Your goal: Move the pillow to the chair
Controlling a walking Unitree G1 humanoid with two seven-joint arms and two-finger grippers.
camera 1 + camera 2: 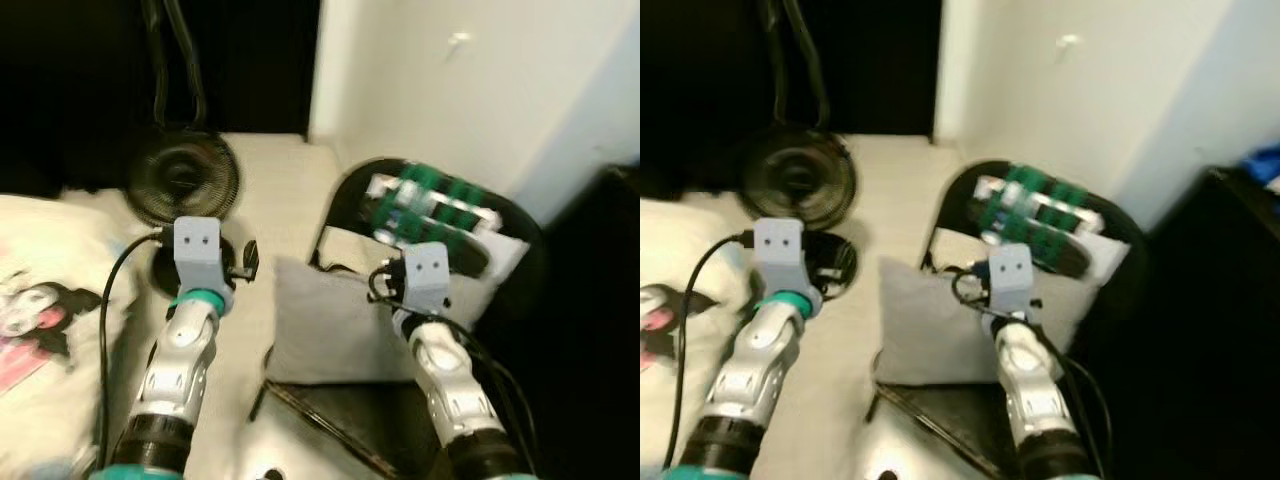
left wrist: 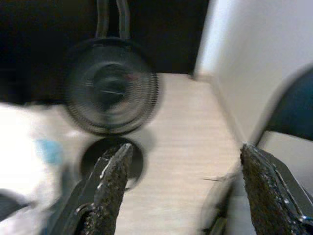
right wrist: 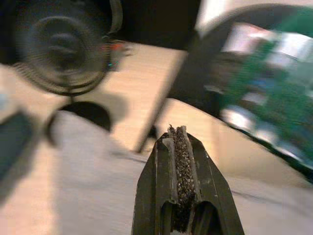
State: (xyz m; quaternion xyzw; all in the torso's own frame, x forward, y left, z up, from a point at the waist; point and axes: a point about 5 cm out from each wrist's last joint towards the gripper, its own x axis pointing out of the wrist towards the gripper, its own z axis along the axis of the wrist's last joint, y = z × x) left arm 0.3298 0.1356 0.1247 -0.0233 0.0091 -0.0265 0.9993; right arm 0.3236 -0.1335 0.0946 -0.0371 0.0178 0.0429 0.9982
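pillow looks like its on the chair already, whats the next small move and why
Probably draw the right gripper up and back from the grey pillow. The pillow leans on the black chair seat against the green-and-white packet, the right gripper's fingers are shut with nothing between them, and the left gripper is open beside the chair.

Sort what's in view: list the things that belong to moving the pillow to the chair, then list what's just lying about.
For the job:
- grey pillow, resting on the chair seat
- black chair
- right gripper, jaws shut, over the pillow
- left gripper, jaws open, above the floor

Lying about:
- floor fan
- green and white packet against the chair back
- printed bedding to the robot's left
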